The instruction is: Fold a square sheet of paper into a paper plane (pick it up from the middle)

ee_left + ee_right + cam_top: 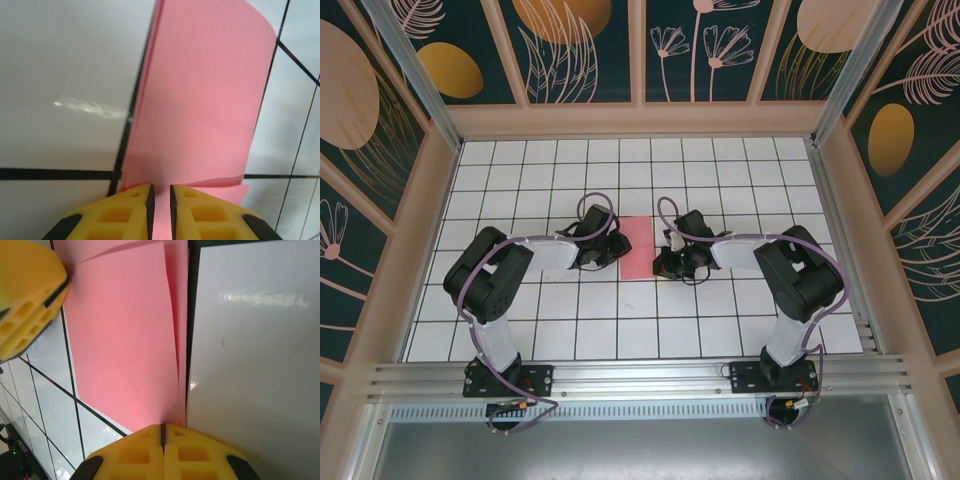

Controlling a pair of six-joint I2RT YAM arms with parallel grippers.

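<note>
Square sheet of paper point(636, 247): halving fold judged in hand. Right gripper point(162, 432) is closed tight at its edge, pinch not confirmable; left gripper point(161, 197) is held a slit apart at the opposite edge. Sheet is laid doubled on the table point(720, 320) between them. Next, the crease probably needs pressing flat.

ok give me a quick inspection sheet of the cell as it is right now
surface: white grid-tiled table, glossy
job's things: square sheet of paper lies folded into a narrow rectangle, top layer bowing up; no plane shape yet
clutter: nothing seen
grippers: left gripper at one long edge of the sheet, jaws a narrow gap apart; right gripper shut, tip at the opposite edge
cables: purple cables loop over both wrists, off the paper
surroundings: leaf-patterned walls; metal rail along the near edge
</note>
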